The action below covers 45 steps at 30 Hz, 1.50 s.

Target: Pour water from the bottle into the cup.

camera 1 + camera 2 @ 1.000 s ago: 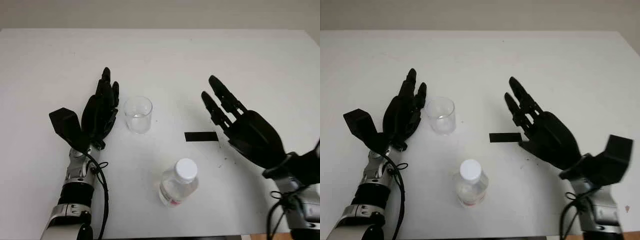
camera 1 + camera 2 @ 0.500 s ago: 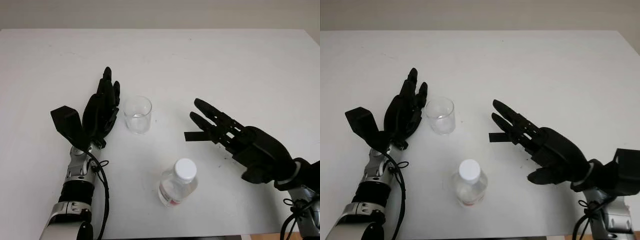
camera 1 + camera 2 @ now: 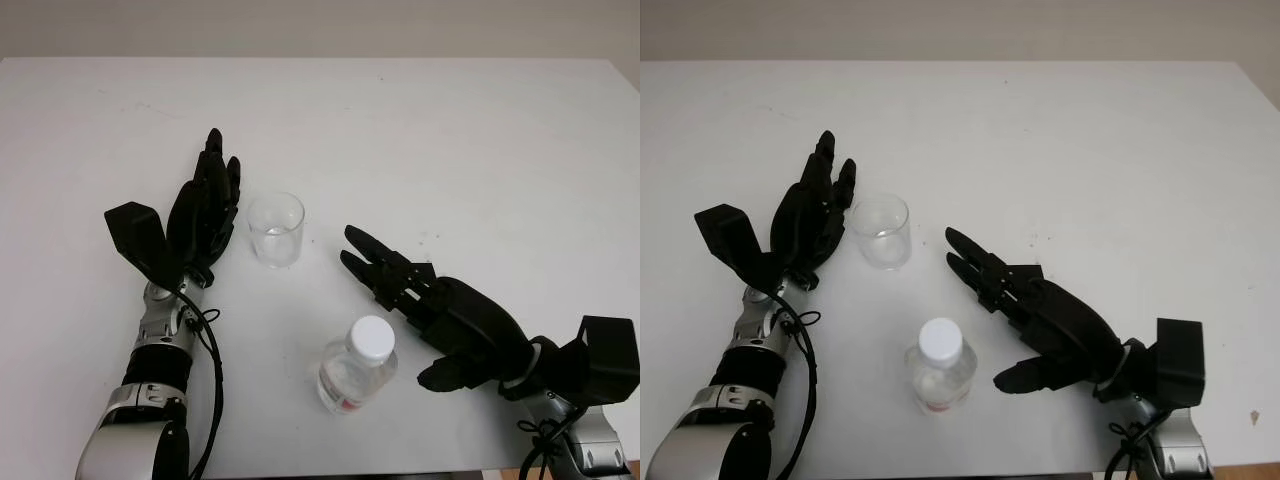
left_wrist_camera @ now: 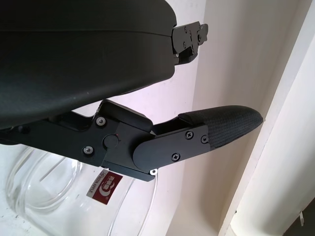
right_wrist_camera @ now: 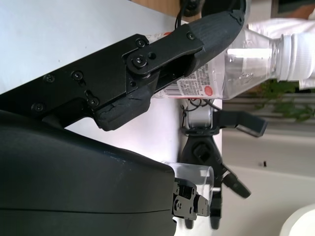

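Note:
A clear plastic bottle (image 3: pixel 357 372) with a white cap (image 3: pixel 371 336) stands upright near the table's front edge. Its red and white label (image 5: pixel 199 81) shows in the right wrist view. A clear empty cup (image 3: pixel 276 229) stands further back, to the bottle's left. My right hand (image 3: pixel 440 318) is open just right of the bottle, its fingers (image 3: pixel 372 268) reaching toward the cup, a small gap from the bottle. My left hand (image 3: pixel 203 215) is open beside the cup's left side, close to it; the cup's rim (image 4: pixel 42 191) shows in the left wrist view.
The white table (image 3: pixel 420 130) stretches wide behind both hands. Its front edge (image 3: pixel 300 476) runs just below the bottle. A pale wall (image 3: pixel 320 25) lies beyond the far edge.
My right hand has swung left and toward the front, dropping from the table's right side to beside the bottle and covering the black tape mark. The left hand barely moved.

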Tool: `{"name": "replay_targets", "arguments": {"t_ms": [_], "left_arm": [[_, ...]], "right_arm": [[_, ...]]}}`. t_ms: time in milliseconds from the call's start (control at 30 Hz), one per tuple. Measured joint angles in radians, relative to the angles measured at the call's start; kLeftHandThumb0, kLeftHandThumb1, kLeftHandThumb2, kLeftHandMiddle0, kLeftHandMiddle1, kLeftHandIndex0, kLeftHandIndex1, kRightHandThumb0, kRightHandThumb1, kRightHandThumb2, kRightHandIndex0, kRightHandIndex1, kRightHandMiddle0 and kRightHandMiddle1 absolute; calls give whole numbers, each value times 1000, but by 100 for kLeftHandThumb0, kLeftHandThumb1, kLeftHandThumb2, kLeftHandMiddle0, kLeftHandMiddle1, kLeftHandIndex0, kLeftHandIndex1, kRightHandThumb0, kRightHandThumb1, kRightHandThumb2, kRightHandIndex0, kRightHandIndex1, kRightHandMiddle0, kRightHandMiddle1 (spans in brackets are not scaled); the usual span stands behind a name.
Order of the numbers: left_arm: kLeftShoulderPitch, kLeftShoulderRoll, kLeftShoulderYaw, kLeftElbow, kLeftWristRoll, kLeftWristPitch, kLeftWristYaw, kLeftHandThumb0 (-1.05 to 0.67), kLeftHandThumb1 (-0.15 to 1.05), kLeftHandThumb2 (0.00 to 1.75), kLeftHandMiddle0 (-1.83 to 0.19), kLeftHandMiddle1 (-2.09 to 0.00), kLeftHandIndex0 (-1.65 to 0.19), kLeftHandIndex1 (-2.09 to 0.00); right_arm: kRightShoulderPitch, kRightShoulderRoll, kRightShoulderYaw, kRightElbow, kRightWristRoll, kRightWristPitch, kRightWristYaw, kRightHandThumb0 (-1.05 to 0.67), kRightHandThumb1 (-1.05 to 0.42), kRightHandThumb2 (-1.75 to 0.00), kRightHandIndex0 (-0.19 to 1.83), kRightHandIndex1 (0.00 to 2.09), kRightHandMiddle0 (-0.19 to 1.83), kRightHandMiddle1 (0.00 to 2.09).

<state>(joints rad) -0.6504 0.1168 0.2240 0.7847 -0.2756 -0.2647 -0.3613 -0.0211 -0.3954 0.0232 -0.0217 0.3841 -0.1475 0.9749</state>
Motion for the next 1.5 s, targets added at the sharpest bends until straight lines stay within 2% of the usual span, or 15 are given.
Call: {"name": "replay_targets", "arguments": {"t_ms": [267,633,967,1067,1167,1267,1333,1367,1467,1500], "left_arm": [[-28,0,5,35,-3,-26,-15,-86,105,71,16,-5,19,-2],[-34,-3,8,47,-3,-46,-8,-86,105,71,16,-5,19,-2],[-37,-18,8,47,-3,-55,5,-85,105,72,16,-5,19,-2],[-42,-19,8,52,-3,-58,5,-86,105,71,16,-5,19,-2],[-50,-19,8,60,-3,-58,9,-85,105,71,16,-6,18,-2],[-57,-19,8,62,-3,-61,13,-85,105,72,16,-5,19,-2],[-59,-18,10,64,-2,-66,14,-85,105,72,15,-6,18,-3],[-59,-19,10,64,-1,-68,16,-85,105,73,15,-6,18,-3],[-59,-20,10,64,0,-69,21,-86,105,72,14,-6,17,-3],[-59,-20,11,64,0,-69,22,-85,105,72,14,-6,16,-4]], "right_arm": [[-34,-44,-23,30,19,-21,76,-99,-91,-5,-14,5,-12,5],[-73,-54,23,59,-29,-43,118,-105,-94,-6,0,9,-2,9],[-206,-47,96,186,-37,10,205,-97,-83,-3,8,8,5,10],[-262,-48,128,218,-40,64,256,-96,-81,-4,15,10,14,13],[-316,-57,161,225,-66,88,300,-95,-80,-5,36,18,32,20],[-338,-47,172,256,-71,34,337,-91,-83,-6,60,36,50,27],[-349,-20,176,311,-57,-34,404,-88,-87,-5,52,80,65,46],[-357,-8,184,336,-49,-44,440,-87,-86,-5,47,96,67,52],[-390,9,209,376,-43,-45,504,-85,-85,-5,47,114,77,62],[-399,9,214,378,-42,-30,518,-83,-84,-5,47,123,77,75]]}}
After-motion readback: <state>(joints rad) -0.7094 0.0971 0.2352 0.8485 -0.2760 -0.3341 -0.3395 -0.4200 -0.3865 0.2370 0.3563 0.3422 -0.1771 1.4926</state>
